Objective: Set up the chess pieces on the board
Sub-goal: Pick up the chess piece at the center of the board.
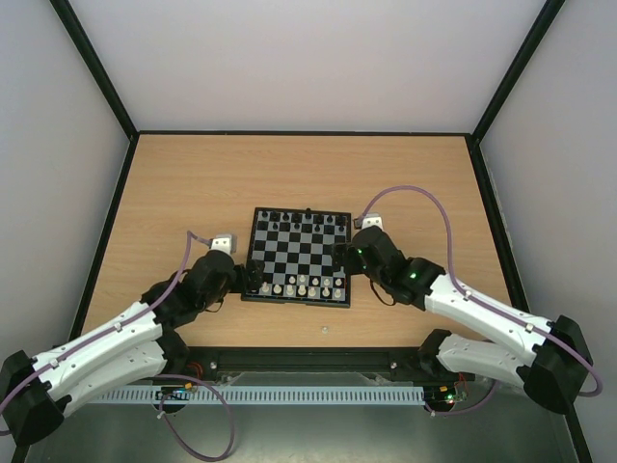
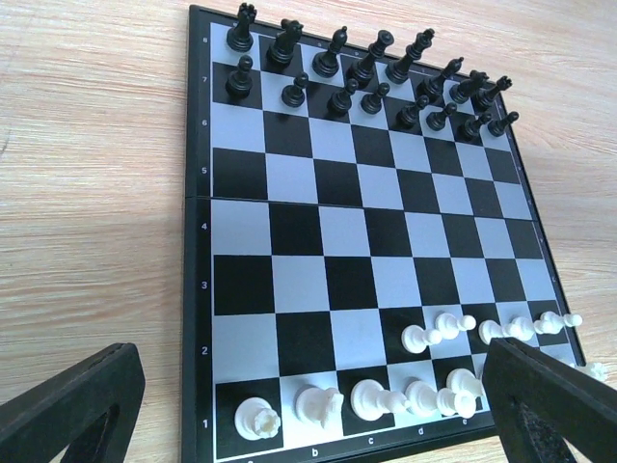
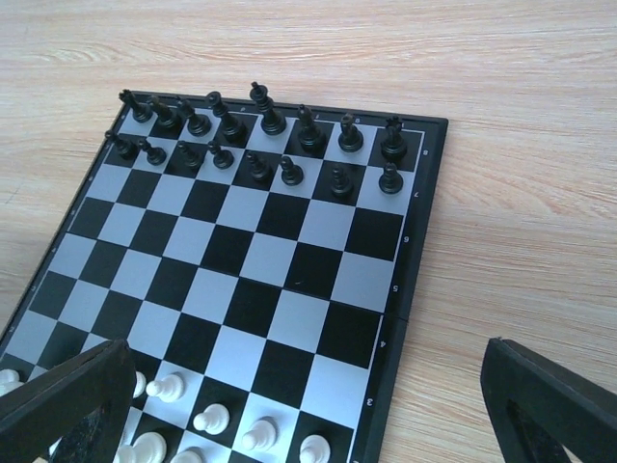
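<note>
The board [image 1: 299, 253] lies mid-table. Black chess pieces [image 1: 301, 222] fill its two far rows, and white ones [image 1: 310, 285] stand along the near rows. In the left wrist view the black men [image 2: 371, 72] are at the far end and the white men [image 2: 424, 338] are near; the three left squares of the second row are bare. My left gripper [image 1: 253, 278] hovers open at the board's near left corner, its fingers [image 2: 72, 405] wide apart. My right gripper [image 1: 352, 253] is open at the board's right edge, holding nothing; white pawns [image 3: 212, 418] show between its fingers [image 3: 549, 405].
A tiny pale piece [image 1: 325, 330] lies on the wooden table [image 1: 193, 183] in front of the board. One white piece [image 2: 593, 369] sits on the board's near right corner. Black rails and pale walls enclose the table.
</note>
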